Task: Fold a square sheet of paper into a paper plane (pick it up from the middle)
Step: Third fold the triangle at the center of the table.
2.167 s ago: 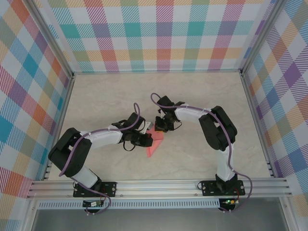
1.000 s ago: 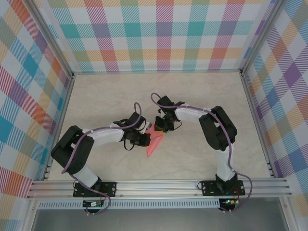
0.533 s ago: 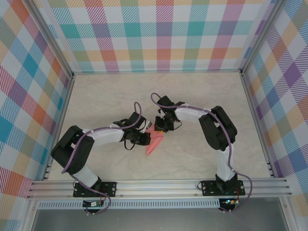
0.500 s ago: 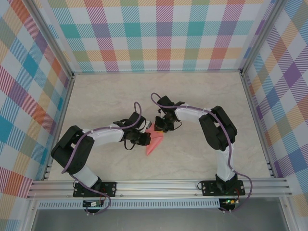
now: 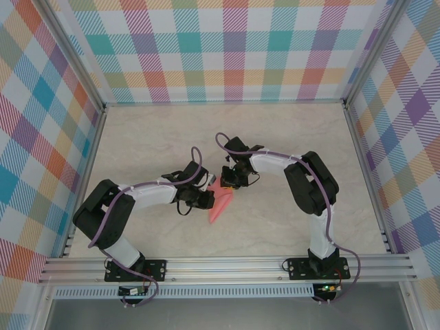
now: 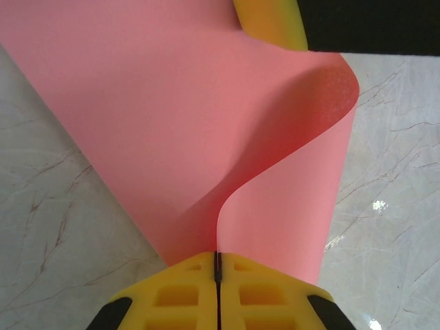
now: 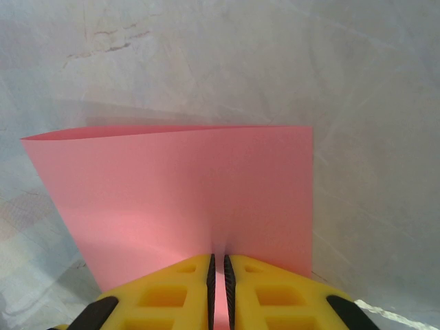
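Left wrist view: left gripper [image 6: 217,265] has its jaws pressed flat together, pinching the near edge of the paper plane [image 6: 158,124] right on a fold line. The sheet leaves the seam as two layers. One lies flat to the left and the other bulges up in a loose curl on the right, so that side doesn't look creased yet. A yellow finger [image 6: 271,24] at the top edge sits on the far end of the sheet; I take it for the other arm's.

Right wrist view: right gripper [image 7: 218,268] is part open over the paper, with a thin pink strip visible between the jaws. The folded layer stands up from the table [image 7: 357,103] with a straight top edge.

Top external: both grippers meet mid-table, tips close together. The pink paper is between and just below them, pointed end toward the arm bases. Can't tell whether it is resting on the surface or just above it.

My read on why: the left pinch stops the layers sliding while a fold is lined up — left anchors the crease, right isn't closed on the flap yet. The paper is thin and springy, so if the left grip releases before the curl is pressed flat, it will likely pop open.
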Motion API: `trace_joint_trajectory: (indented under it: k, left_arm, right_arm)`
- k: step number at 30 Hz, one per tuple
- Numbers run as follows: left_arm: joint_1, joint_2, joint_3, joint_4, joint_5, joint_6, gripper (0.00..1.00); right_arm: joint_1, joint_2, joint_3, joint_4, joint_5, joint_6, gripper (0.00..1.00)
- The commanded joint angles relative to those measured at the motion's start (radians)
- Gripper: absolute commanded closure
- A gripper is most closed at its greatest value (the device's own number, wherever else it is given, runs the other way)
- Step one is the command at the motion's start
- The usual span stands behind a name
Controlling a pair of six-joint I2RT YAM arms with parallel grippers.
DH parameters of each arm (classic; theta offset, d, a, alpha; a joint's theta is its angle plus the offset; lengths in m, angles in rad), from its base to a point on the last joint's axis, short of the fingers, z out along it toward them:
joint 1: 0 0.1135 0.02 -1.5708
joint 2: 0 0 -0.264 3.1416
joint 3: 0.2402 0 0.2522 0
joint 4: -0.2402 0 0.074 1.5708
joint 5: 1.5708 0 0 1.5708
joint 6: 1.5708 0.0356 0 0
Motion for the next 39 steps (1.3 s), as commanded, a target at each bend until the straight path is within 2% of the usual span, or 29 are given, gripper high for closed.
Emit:
trace_joint_trajectory:
  k: [1,10,23,39]
  left_arm:
    - [0.015,-0.011,-0.005,0.020,0.005,0.014,0.94]
    - [0.015,-0.011,-0.033,0.071,0.046,0.009,0.93]
    - [0.015,0.022,-0.038,0.025,-0.013,0.015,0.93]
    - [0.015,-0.001,-0.013,0.045,0.025,0.034,0.92]
  right_arm:
    - [0.007,0.025,-0.026,-0.040,0.010,0.009,0.84]
    - [0.011,0.031,-0.031,-0.034,0.009,0.019,0.84]
    - [0.013,0.031,-0.033,-0.037,0.012,0.019,0.84]
    - [0.015,0.030,-0.040,-0.036,0.016,0.025,0.84]
